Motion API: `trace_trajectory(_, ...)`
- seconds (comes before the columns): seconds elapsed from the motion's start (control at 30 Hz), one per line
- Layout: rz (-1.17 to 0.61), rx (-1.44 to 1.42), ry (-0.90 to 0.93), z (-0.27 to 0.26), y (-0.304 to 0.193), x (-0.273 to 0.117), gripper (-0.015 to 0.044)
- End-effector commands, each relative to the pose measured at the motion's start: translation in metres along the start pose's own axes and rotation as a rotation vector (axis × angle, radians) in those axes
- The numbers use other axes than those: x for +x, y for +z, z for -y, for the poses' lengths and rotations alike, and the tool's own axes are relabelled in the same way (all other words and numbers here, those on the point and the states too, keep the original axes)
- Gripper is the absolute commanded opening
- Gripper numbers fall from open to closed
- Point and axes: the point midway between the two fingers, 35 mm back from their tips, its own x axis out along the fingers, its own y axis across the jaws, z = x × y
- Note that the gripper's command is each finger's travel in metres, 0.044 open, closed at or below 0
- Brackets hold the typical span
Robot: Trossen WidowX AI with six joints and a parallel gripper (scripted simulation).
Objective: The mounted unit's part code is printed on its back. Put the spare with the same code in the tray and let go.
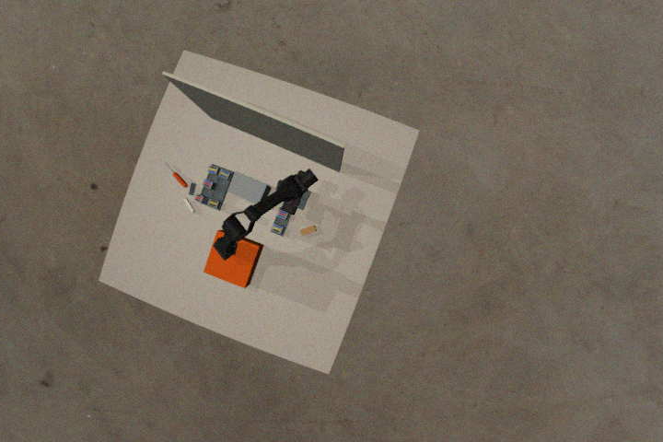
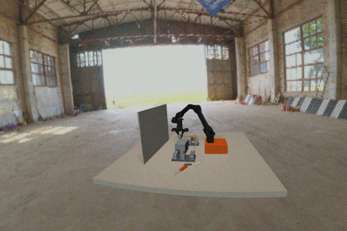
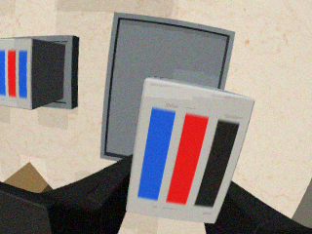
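Observation:
My gripper (image 1: 290, 206) (image 2: 180, 134) (image 3: 170, 168) is shut on a light grey spare with blue, red and black stripes (image 3: 189, 156). It holds the spare above the table near the tray. The shallow grey tray (image 1: 305, 200) (image 3: 146, 63) shows nothing in its visible part; the held spare covers its lower right in the wrist view. A spare with blue, red and blue stripes (image 1: 282, 214) (image 3: 12, 73) stands in the dark rack (image 3: 74, 73) beside the tray. Another spare (image 1: 277, 228) stands there too. No printed code is readable, and I cannot tell which unit is the mounted one.
A grey box (image 1: 249, 186) (image 2: 180, 145) stands between the tray and a board with several striped units (image 1: 217, 190) (image 2: 183, 159). A tall dark panel (image 1: 259, 124) (image 2: 153, 133) stands behind. A tan block (image 1: 308, 230) (image 3: 29, 177), screwdriver (image 1: 180, 180) (image 2: 183, 167) and white stick (image 1: 189, 205) lie about.

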Motion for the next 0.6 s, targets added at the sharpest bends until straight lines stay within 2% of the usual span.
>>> trace_trajectory(0.0,0.002,-0.006,0.008,-0.002,0.001,0.007,0.0000)
trace_trajectory(0.57,0.002,-0.006,0.009,-0.004,0.002,0.024,0.0000)
